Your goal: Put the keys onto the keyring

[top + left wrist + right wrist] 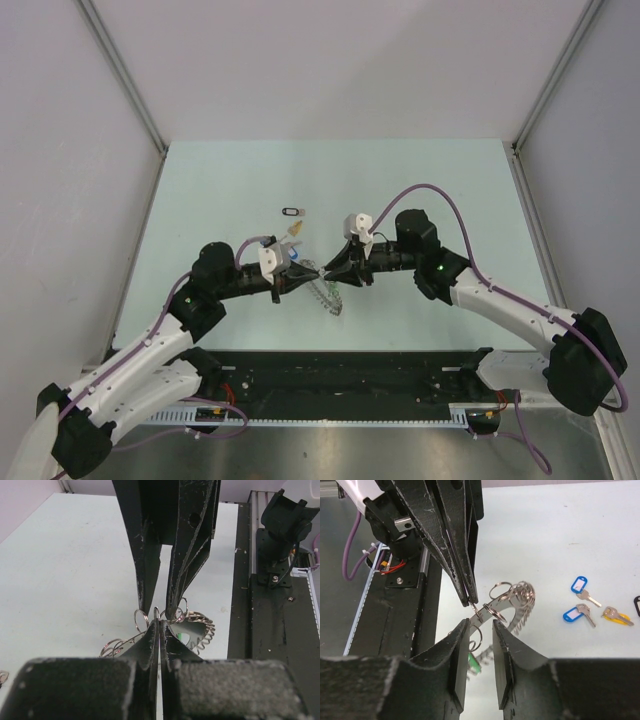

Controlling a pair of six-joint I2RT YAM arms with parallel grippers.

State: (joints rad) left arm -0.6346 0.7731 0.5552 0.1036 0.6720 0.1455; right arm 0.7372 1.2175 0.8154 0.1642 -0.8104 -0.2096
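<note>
Above the table (200, 200) the two arms meet tip to tip near the middle, with the keyring (517, 595) held between them. The left gripper (160, 627) has its jaws pressed together on one of the small wire loops on the keyring's band. The band droops toward the table. The right gripper (481, 630) has its jaws apart, one on each side of that pinched spot, and grips nothing. The keys (580, 587), with blue, yellow and black tags, lie loose on the table well apart from the keyring, not yet threaded. A green-tagged key (474, 664) shows just under the right fingers, but whether it is attached cannot be told. The step looks like steadying the keyring for loading. Next, the right gripper would likely need to close on a loop or fetch a key.
</note>
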